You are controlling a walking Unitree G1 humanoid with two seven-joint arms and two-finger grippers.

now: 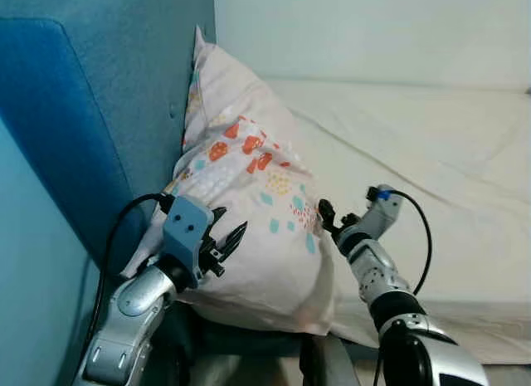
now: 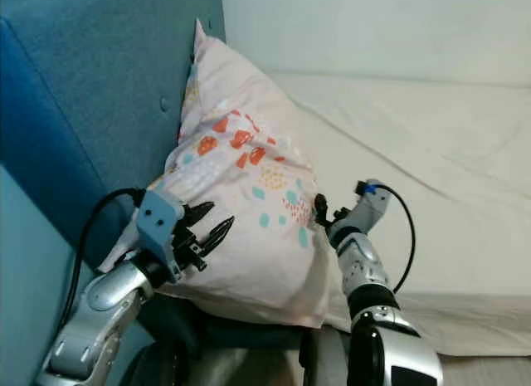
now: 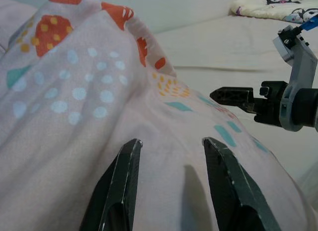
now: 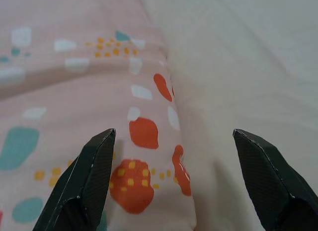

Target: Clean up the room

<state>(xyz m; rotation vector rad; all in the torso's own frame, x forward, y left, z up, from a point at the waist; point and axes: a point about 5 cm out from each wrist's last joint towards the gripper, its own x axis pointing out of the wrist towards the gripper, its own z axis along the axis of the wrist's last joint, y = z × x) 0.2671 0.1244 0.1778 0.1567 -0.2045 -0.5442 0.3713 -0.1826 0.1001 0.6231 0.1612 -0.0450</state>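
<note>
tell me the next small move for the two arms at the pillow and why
Probably close both grippers on the pillow. The left gripper has its jaws open right at the fabric of the pillow's near left side, and the right gripper has its jaws open wide astride the pillow's right edge where it meets the mattress. Neither is pinching fabric yet, so lifting now would likely move nothing.

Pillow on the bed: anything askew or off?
The pink pillow with orange and teal print stands on edge, propped against the blue padded headboard, its lower corner overhanging the white mattress. The open left gripper and open right gripper flank it. No damage visible.
</note>
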